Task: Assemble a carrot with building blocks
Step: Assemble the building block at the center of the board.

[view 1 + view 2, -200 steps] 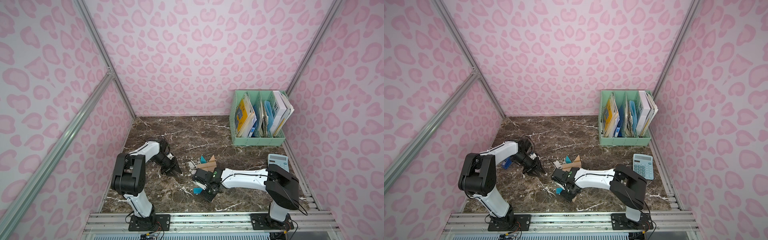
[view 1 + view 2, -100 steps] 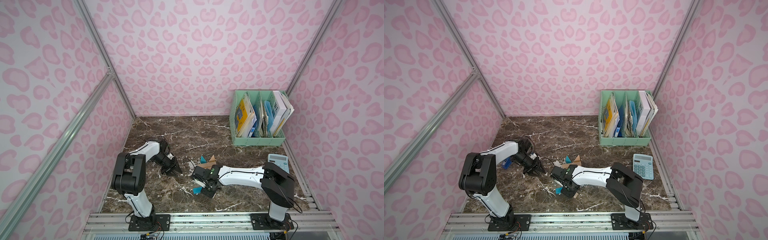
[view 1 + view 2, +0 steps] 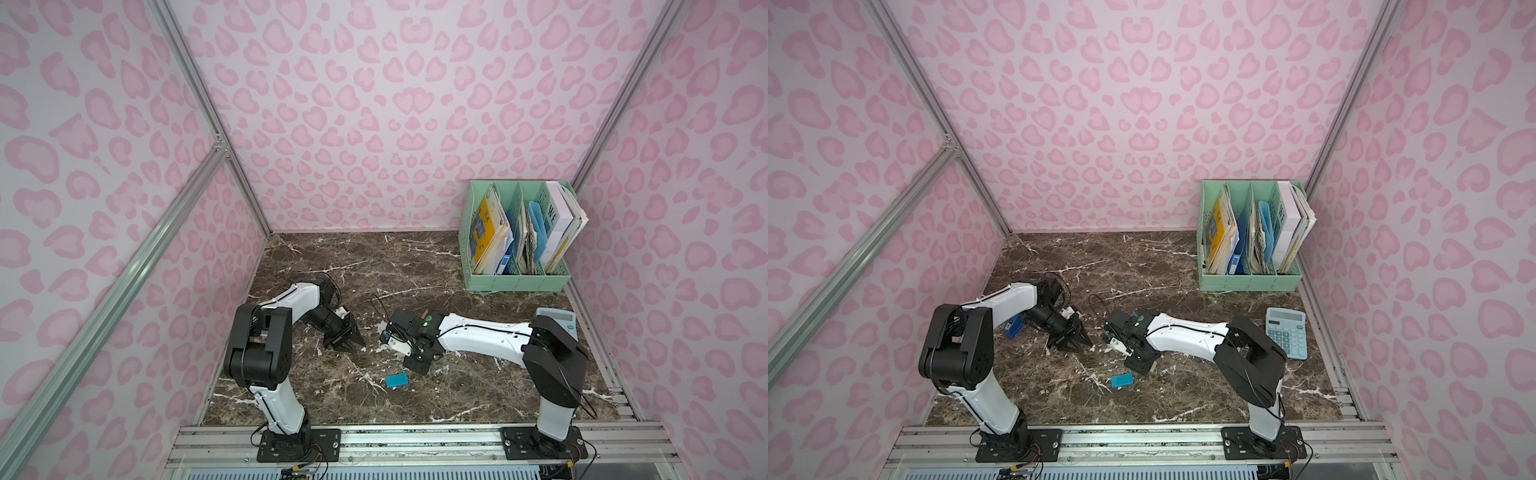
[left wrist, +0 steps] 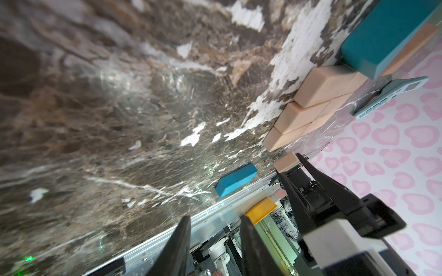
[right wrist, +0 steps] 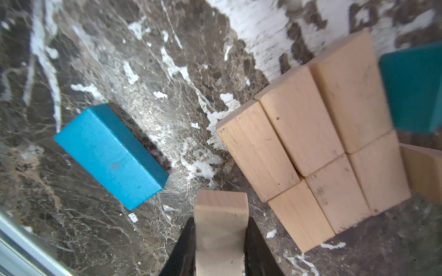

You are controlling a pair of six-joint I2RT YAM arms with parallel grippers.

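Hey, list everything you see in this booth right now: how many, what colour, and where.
laid tan blocks: six, light wood, flat on the table in a touching two-wide grid
held tan block: one, light wood, in the right claw, near the grid
blue rectangle: one, blue, lying alone, apart from the grid
blue triangle: one, dark blue, at the grid's end away from the blue rectangle
tan triangle: one, light wood, beside the blue triangle, mostly cut off
calculator: one, light blue, at the table's right edge
file rack: one, green, back right corner
books and papers: several, mixed colours, in the rack
table: one, brown marble
left claw: black, open, empty
right claw: black, shut on the held tan block
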